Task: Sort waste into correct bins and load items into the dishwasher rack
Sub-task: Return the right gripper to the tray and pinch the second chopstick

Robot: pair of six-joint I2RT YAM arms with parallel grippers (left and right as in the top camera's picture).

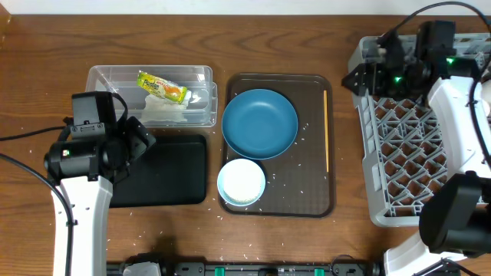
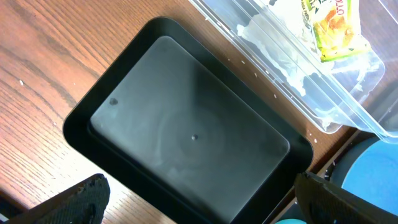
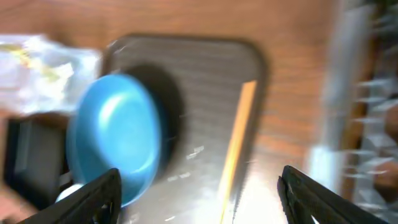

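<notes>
The clear tub (image 1: 100, 77) holds the snack wrapper (image 1: 163, 87) and white tissue (image 1: 165, 113). The black tub (image 1: 173, 176) in front of it looks empty. My left gripper (image 1: 142, 138) hovers open over the black tub (image 2: 186, 130), holding nothing. The blue plate (image 1: 259, 123), a white bowl (image 1: 242, 182) and the chopsticks (image 1: 326, 130) lie on the brown tray. My right gripper (image 1: 357, 79) is open and empty at the grey rack's (image 1: 399, 153) far left corner. Its blurred view shows the plate (image 3: 115, 143) and chopsticks (image 3: 236, 143). The cup is out of view.
The brown tray (image 1: 307, 184) sits between the tubs and the rack. Loose rice grains (image 1: 303, 126) are scattered on the tray and on the wooden table in front. The rack's grid floor looks empty to the left of my right arm. Cables run along both outer sides.
</notes>
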